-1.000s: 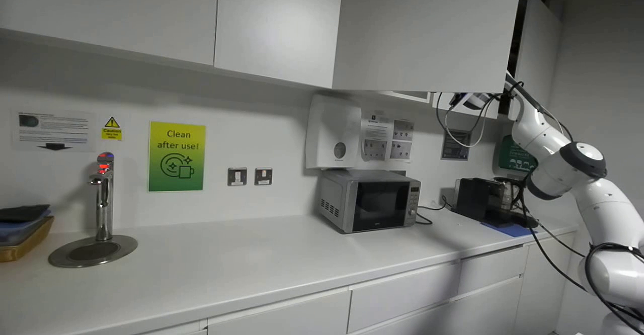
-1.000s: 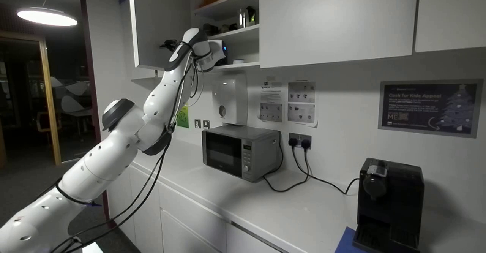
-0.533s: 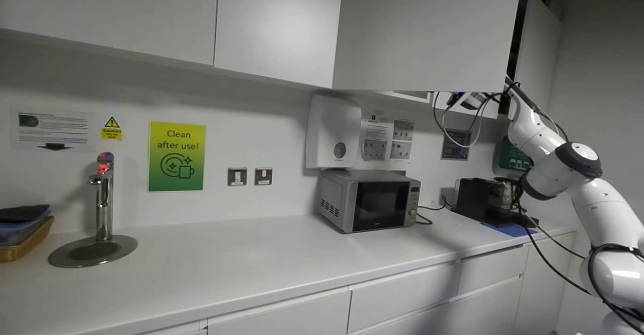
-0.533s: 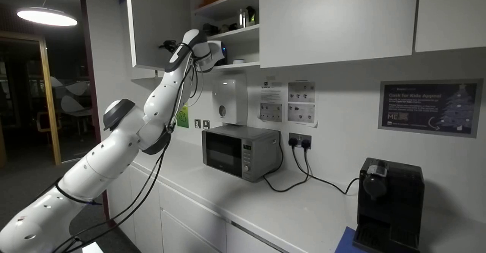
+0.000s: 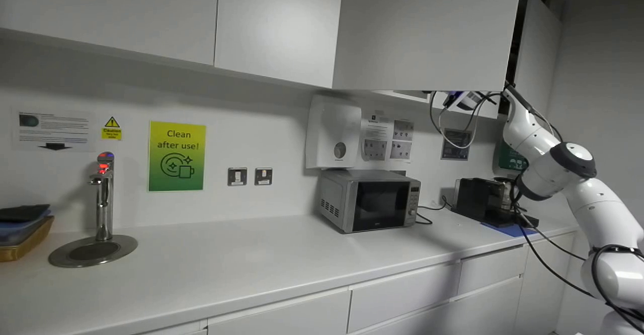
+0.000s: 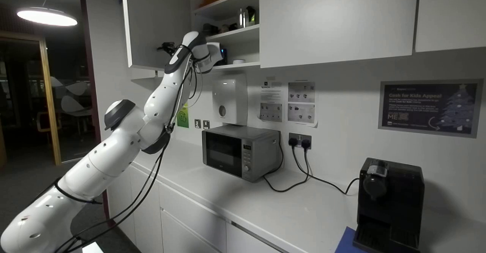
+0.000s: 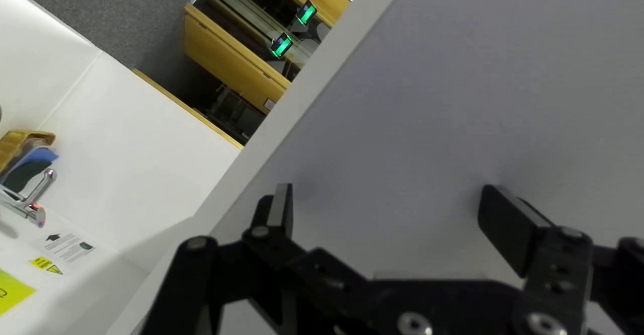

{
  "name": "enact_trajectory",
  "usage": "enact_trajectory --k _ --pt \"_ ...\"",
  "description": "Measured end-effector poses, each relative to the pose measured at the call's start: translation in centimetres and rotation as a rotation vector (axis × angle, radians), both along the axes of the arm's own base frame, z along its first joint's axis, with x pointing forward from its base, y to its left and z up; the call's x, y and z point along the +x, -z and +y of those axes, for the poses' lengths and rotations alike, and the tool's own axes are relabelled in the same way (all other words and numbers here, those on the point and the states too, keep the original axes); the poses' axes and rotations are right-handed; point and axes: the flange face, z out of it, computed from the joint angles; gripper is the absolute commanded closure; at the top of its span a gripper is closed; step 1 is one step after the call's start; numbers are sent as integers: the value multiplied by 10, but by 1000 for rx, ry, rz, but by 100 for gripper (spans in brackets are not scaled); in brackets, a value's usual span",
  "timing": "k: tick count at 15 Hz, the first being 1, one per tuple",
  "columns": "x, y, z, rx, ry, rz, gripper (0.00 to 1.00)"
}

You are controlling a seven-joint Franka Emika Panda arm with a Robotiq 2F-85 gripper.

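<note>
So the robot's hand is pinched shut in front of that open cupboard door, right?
Not quite: the hand is open, not shut. The wrist view shows its fingers spread well apart, in front of the open cupboard door as you say.

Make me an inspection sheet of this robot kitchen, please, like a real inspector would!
Surface: white counter, holding a microwave and coffee machine.
Job's things: cabinet door, swung open.
Clutter: loaded tan tray beside the tap; assorted items on open shelves.
Hand: open, close to the cabinet door's inner face; can't tell if touching.
Cables: black leads along the robot arm; a cord looping on the counter.
Surroundings: a "Clean after use!" sign and white dispenser on the wall.
</note>
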Motion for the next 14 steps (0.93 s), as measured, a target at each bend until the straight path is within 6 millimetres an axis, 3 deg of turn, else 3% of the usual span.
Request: enact_trajectory --k 14 --pt "5 6 10 -11 -14 -1 0"
